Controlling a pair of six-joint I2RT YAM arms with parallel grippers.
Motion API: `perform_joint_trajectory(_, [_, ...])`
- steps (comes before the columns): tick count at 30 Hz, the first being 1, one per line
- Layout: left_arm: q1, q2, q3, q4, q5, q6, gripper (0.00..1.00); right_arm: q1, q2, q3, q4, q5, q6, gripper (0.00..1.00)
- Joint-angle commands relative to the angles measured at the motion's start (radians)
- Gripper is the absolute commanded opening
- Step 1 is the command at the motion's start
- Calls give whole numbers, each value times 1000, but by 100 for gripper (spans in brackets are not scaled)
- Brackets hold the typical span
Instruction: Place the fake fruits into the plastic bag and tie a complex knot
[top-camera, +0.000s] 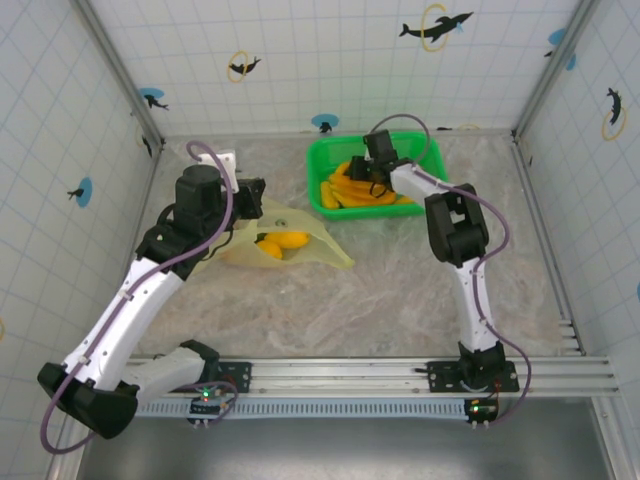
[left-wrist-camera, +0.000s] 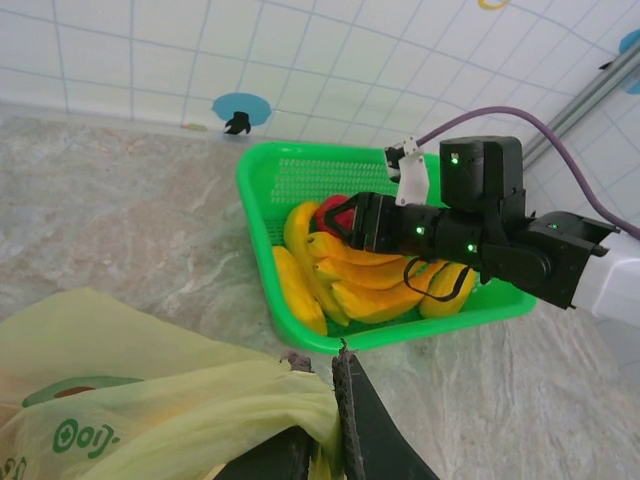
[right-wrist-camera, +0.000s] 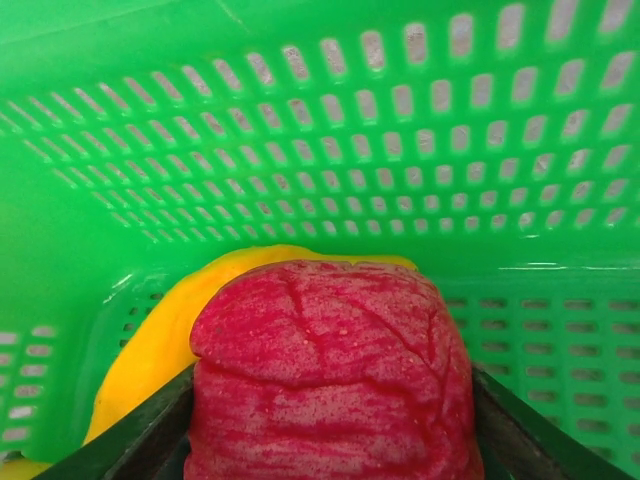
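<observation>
Status: yellow fruits (top-camera: 280, 243) bagged; plastic bag (top-camera: 322, 252) left of basket (top-camera: 314, 178), left end effector (top-camera: 250, 192) pinched on its rim; right end effector (left-wrist-camera: 345, 218) straddles red fruit (right-wrist-camera: 330, 370) inside basket, clamp unclear. Remaining: bananas (left-wrist-camera: 360, 285), knot.

The counter (top-camera: 400, 300) is a marbled beige-grey slab, evenly lit with soft shadows. White walls ruled in a fine grey grid close it in on three sides: the back wall (top-camera: 330, 60) beyond its far edge, the left wall (top-camera: 50, 150) and the right wall (top-camera: 600, 180) along its sides. Dolphin stickers (top-camera: 435, 25) with orange rings and blue dots (top-camera: 324, 122) are scattered over them. Grey metal posts (top-camera: 115, 70) rise from the counter's far corners. A slotted aluminium rail (top-camera: 380, 375) runs along its near edge.
</observation>
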Motion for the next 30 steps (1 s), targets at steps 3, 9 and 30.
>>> perform_joint_trajectory(3, [-5,-1,7,13,3,31,11,-26,-128,-104,62,-11,4,57])
perform_joint_trajectory(9, [-6,-1,7,14,11,36,11,-39,-272,-199,129,-16,-14,57])
perform_joint_trajectory(30, [-6,-56,18,-1,39,22,12,460,-1003,-857,353,-141,-165,56])
